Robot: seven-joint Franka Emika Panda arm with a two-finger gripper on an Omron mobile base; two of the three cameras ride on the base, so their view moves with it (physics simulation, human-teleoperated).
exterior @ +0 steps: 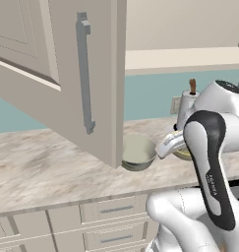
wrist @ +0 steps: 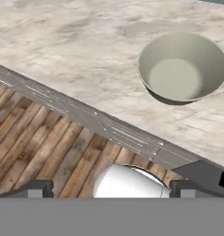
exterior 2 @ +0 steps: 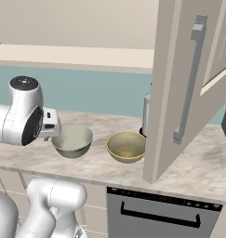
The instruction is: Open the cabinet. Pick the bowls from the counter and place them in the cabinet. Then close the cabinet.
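Both doors of the cabinet (exterior: 67, 74) (exterior 2: 179, 83) stand swung open over the counter (exterior: 42, 167) (exterior 2: 202, 162), baring its shelf (exterior 2: 77, 56). The greyish-white bowl (exterior: 137, 152) (exterior 2: 72, 139) (wrist: 182, 67) sits upright on the counter, the tan-yellow bowl (exterior 2: 126, 146) just to its right. In the left base view my arm half hides the tan bowl (exterior: 182, 154). My gripper (wrist: 111, 191) (exterior 2: 50, 124) hovers open and empty over the counter's front edge, in front of the greyish bowl, not touching it.
A metal canister (exterior 2: 147, 114) stands at the back behind the right door's edge. A white holder with a brown handle (exterior: 190, 98) stands by the wall. Drawers (exterior: 116, 209) and a dark appliance front (exterior 2: 156, 214) lie below the counter. Wooden floor (wrist: 39, 147) shows beneath.
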